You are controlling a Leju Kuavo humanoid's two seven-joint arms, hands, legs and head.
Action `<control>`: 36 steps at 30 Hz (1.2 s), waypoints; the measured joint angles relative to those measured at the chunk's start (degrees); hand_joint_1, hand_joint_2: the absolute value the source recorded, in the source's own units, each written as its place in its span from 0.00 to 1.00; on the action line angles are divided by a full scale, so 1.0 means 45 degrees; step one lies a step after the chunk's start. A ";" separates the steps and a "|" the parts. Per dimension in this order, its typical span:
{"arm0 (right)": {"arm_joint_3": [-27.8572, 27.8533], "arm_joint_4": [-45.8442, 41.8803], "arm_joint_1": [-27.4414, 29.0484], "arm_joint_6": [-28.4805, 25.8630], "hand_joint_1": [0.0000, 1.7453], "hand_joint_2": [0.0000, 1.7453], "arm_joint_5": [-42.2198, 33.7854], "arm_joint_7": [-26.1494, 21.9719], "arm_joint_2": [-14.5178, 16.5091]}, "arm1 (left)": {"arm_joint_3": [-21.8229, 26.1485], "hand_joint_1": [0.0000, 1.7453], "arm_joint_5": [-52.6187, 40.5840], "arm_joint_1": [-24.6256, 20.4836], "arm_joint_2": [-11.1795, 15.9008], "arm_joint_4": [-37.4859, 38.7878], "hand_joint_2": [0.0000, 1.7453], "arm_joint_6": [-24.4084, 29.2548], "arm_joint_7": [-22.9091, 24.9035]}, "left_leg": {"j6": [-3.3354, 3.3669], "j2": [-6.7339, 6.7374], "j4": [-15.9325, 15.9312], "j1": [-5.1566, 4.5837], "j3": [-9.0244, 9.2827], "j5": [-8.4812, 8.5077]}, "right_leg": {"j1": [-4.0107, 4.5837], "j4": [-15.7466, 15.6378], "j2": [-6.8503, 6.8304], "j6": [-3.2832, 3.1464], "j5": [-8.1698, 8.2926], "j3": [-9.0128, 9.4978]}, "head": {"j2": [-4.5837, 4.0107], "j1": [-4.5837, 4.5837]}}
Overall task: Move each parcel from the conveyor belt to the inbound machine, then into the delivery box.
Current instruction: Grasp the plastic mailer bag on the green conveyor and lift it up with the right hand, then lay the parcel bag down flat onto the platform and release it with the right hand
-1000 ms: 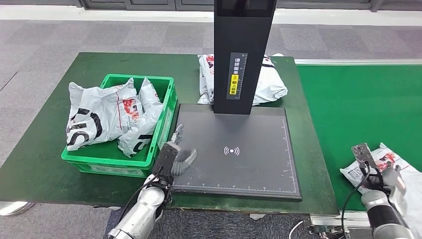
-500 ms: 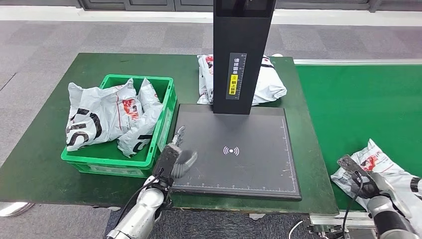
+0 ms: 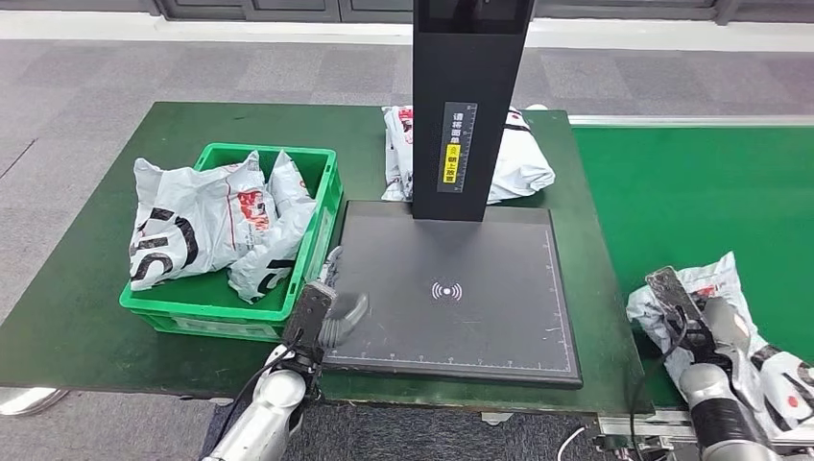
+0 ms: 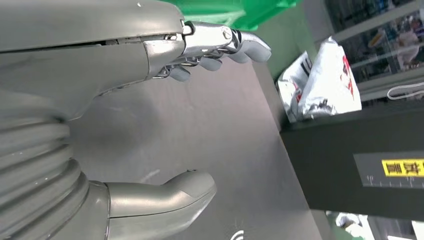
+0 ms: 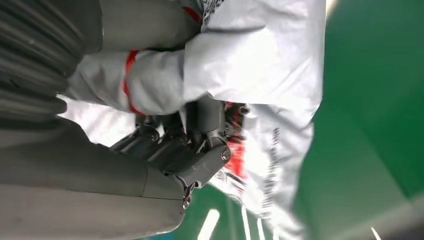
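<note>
My right hand [image 3: 706,322] grips the parcel [image 3: 744,327] on the conveyor belt [image 3: 691,192] at 4 o'clock; I'd lift clear before swinging toward 10 o'clock onto the inbound machine [image 3: 461,288], left hand [image 3: 326,312] empty, fingers apart.

- The right hand [image 3: 708,327] grips a parcel [image 3: 715,288] on the conveyor belt [image 3: 701,192], its fingers [image 5: 200,125] closed into the parcel's folds.
- The left hand [image 3: 326,307] hovers with its fingers [image 4: 225,42] spread over the near left corner of the inbound machine's plate [image 3: 461,288].
- Just left of those fingers stands the delivery box [image 3: 322,216] on the bench [image 3: 96,288], with parcels [image 3: 211,226] in it.
- Beyond the fingers, at the plate's far edge, rises the machine's column [image 3: 466,106]; behind it lies another parcel [image 3: 518,158].
</note>
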 joint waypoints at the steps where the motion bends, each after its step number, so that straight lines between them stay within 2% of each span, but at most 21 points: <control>1: 0.0016 -0.0638 0.0172 -0.0295 1.00 1.00 -0.0018 -0.0087 0.0163 | 0.0051 0.00 -0.0028 0.0043 0.0000 -0.0091 1.00 0.0085 -0.0022 | 0.0000 -0.0002 -0.0001 0.0001 -0.0002 0.0000 | 0.0001 0.0000 -0.0001 0.0000 -0.0001 -0.0001 | 0.0001 0.0000; 6: 0.0659 -0.4390 0.1264 -0.1926 1.00 1.00 0.0242 -0.0572 0.1090 | 0.0337 0.00 -0.0373 0.0270 -0.0002 -0.0673 1.00 0.0966 -0.0110 | -0.0002 0.0011 -0.0006 0.0005 -0.0009 -0.0002 | 0.0004 0.0003 0.0002 -0.0003 -0.0006 -0.0016 | 0.0000 0.0000; 10: 0.1499 -0.6603 0.1782 -0.2125 1.00 1.00 0.0238 -0.0538 0.1554 | 0.0523 0.00 -0.0540 0.0340 -0.0001 -0.1070 1.00 0.1327 -0.0109 | -0.0003 0.0015 -0.0006 0.0006 -0.0009 -0.0001 | 0.0006 0.0002 0.0005 -0.0008 -0.0009 -0.0027 | 0.0000 -0.0002; 14: 0.1798 -0.7675 0.2047 -0.2172 1.00 1.00 0.0087 -0.0573 0.1735 | 0.0615 0.00 -0.0572 0.0422 0.0000 -0.1281 1.00 0.1365 -0.0102 | -0.0004 0.0013 -0.0006 0.0005 -0.0013 0.0000 | 0.0005 0.0003 0.0000 -0.0008 -0.0007 -0.0024 | 0.0000 -0.0002; 19: 0.2421 -0.8442 0.2112 -0.2011 1.00 1.00 -0.0127 -0.1551 0.2097 | 0.0760 0.00 -0.0893 0.0438 -0.0009 -0.1453 1.00 0.2104 -0.0208 | -0.0008 0.0032 -0.0007 0.0007 -0.0013 0.0002 | 0.0008 0.0006 0.0033 -0.0015 0.0004 -0.0028 | 0.0000 -0.0002; 26: 0.5094 -0.8767 0.1584 -0.1182 1.00 1.00 -0.0234 -0.1118 0.3014 | 0.0940 0.00 -0.1165 0.0251 -0.0067 -0.1739 1.00 0.2489 -0.0217 | -0.0046 0.0018 -0.0011 0.0039 -0.0013 0.0027 | 0.0036 0.0014 0.0035 -0.0036 0.0006 -0.0040 | -0.0001 -0.0004; 32: 0.6709 -0.8396 0.0613 0.0431 1.00 1.00 -0.1317 -0.1107 0.3724 | 0.0949 0.00 -0.1179 -0.0132 -0.0223 -0.1598 1.00 0.2503 -0.0321 | -0.0057 0.0024 -0.0010 0.0042 -0.0022 0.0035 | 0.0039 0.0017 0.0039 -0.0040 0.0012 -0.0046 | 0.0001 -0.0004; 36: 0.7564 -0.7009 -0.0342 0.1529 1.00 1.00 -0.2434 -0.1321 0.4485 | 0.0903 0.00 -0.1005 -0.0612 -0.0476 -0.1339 1.00 0.2503 -0.0368 | -0.0064 0.0013 -0.0009 0.0043 -0.0023 0.0046 | 0.0040 0.0017 0.0033 -0.0041 0.0018 -0.0045 | 0.0000 -0.0004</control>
